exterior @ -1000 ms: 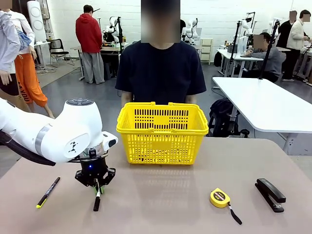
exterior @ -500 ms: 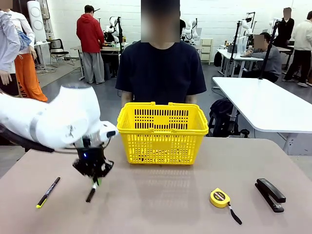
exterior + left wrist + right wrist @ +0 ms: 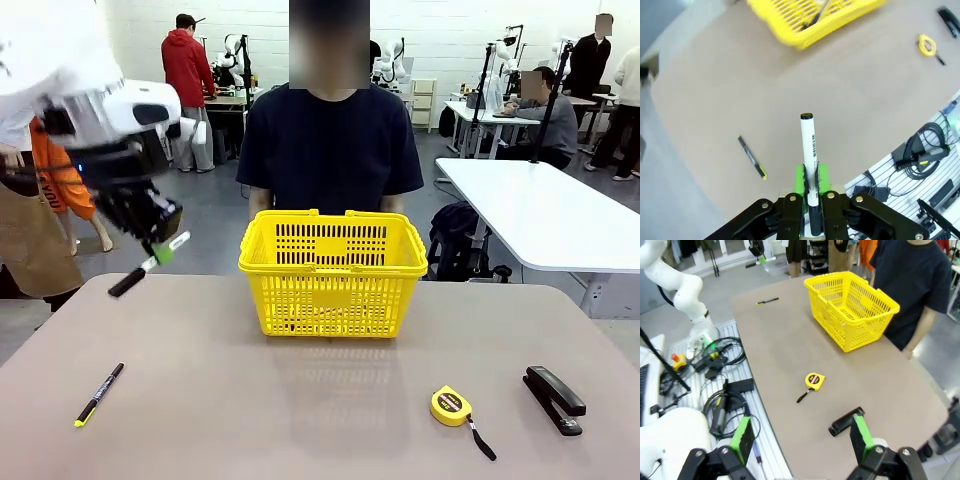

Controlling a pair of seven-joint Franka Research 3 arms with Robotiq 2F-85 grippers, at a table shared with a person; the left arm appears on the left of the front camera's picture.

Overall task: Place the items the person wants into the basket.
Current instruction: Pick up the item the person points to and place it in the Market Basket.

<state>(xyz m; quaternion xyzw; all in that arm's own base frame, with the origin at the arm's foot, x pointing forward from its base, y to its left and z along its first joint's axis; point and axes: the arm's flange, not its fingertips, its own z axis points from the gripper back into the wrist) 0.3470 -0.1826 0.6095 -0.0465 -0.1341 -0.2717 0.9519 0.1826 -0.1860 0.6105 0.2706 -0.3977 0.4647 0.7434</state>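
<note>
Marker (image 3: 147,266) clamped in left claw (image 3: 160,252), aloft, well clear of basket (image 3: 330,300).

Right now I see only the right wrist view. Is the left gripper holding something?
Observer: Yes. The left gripper is shut on the marker; its white barrel sticks out past the pads.
Operator: Where is it compared with the basket?
Observer: In the front view it hangs above the table, left of the basket, not yet over it.
</note>
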